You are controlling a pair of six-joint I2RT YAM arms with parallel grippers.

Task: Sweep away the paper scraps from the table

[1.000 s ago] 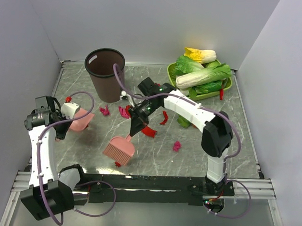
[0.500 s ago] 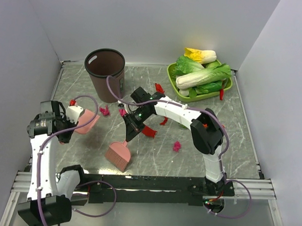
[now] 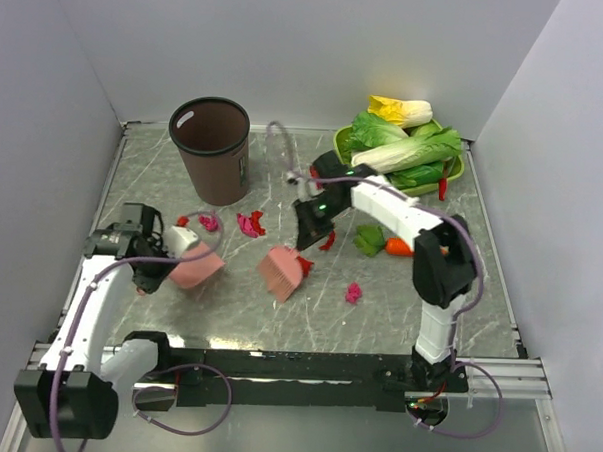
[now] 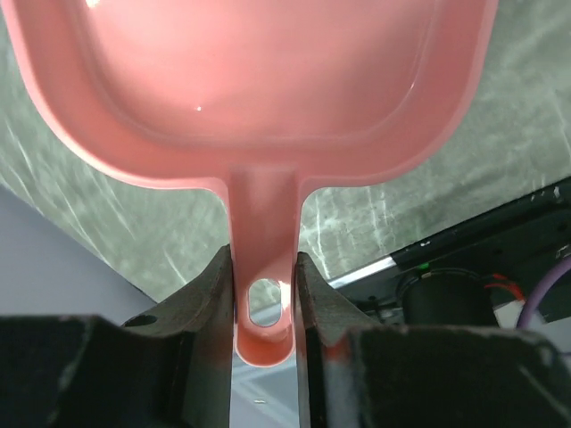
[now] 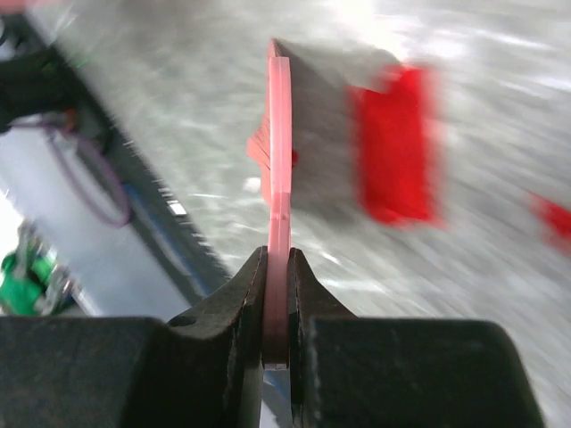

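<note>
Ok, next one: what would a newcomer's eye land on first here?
The pink brush pinched in the right fingers at mid-table, and the matching dustpan gripped by its handle in the left fingers at near left. Red and magenta scraps dot the grey table around them; a brown bin stands back left, a green tray of cabbages back right.

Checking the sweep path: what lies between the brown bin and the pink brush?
A cluster of magenta paper scraps, visible in the top view.
</note>
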